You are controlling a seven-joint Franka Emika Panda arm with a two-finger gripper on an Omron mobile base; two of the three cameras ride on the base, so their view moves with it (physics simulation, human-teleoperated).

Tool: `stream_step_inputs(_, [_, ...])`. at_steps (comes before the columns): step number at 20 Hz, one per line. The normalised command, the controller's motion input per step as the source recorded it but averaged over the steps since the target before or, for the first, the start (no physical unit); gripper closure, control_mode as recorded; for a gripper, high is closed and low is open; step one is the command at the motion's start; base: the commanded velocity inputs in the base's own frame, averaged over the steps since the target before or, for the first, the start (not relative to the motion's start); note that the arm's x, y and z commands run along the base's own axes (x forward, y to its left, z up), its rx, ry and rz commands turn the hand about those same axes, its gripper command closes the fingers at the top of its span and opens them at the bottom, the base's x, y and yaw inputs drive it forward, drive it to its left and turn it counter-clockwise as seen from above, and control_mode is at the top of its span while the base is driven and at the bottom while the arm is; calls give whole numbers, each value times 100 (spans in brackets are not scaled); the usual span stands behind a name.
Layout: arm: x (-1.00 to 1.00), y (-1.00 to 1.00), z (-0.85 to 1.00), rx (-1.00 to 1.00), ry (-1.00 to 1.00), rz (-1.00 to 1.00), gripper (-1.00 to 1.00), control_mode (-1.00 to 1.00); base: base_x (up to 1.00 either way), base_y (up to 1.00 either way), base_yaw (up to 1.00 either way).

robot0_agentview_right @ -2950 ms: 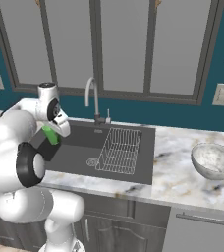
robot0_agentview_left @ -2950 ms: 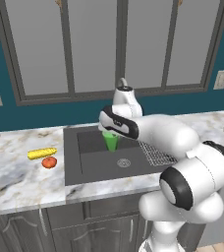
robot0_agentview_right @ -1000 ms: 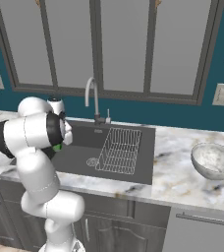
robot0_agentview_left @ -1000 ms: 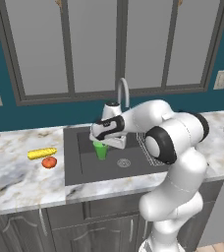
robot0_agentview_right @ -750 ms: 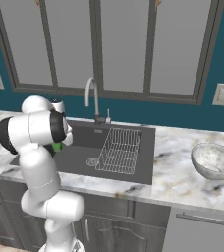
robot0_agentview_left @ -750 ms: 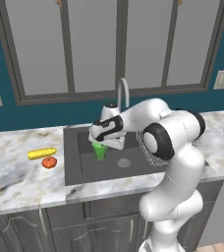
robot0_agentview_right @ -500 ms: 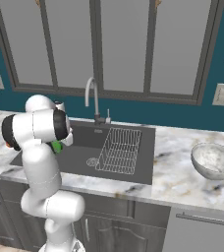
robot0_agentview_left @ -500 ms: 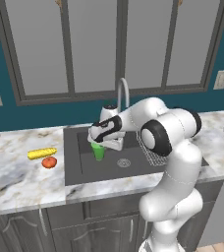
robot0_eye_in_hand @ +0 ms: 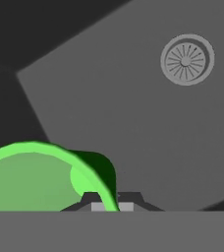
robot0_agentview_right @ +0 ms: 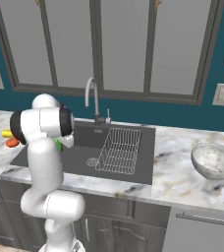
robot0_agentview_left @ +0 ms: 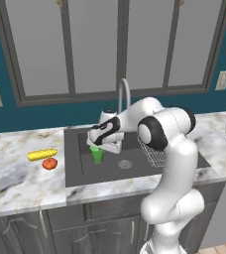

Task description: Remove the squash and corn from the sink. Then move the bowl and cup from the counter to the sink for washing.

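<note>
My gripper is shut on the rim of the green cup, which it holds upright low inside the left part of the sink. In the hand view the cup's rim sits between the fingertips, with the drain beyond. I cannot tell whether the cup touches the basin floor. The yellow corn and the orange-red squash lie on the counter left of the sink. The speckled bowl stands on the counter at the right.
A wire rack fills the right half of the basin, and the curved faucet rises behind it. A window and teal wall back the counter. The arm's white links hide much of the cup in the right base view.
The arm has carried the cup left and down into the left part of the basin; in the last second it sank only slightly. Corn, squash and bowl stayed put.
</note>
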Motion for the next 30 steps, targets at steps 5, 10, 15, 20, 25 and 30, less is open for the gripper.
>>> stream_step_inputs(5, [19,5,-26,1,5,0,100,-100,0,0,0])
stream_step_inputs(10, [21,5,-23,1,3,0,100,-100,0,0,0])
stream_step_inputs(15, [22,8,-20,0,0,0,100,-100,0,0,0])
stream_step_inputs(20, [23,9,-20,0,0,0,100,-100,0,0,0])
stream_step_inputs(25, [25,10,-21,0,0,0,100,-100,0,0,0])
stream_step_inputs(30, [27,8,-20,0,0,0,100,-100,0,0,0])
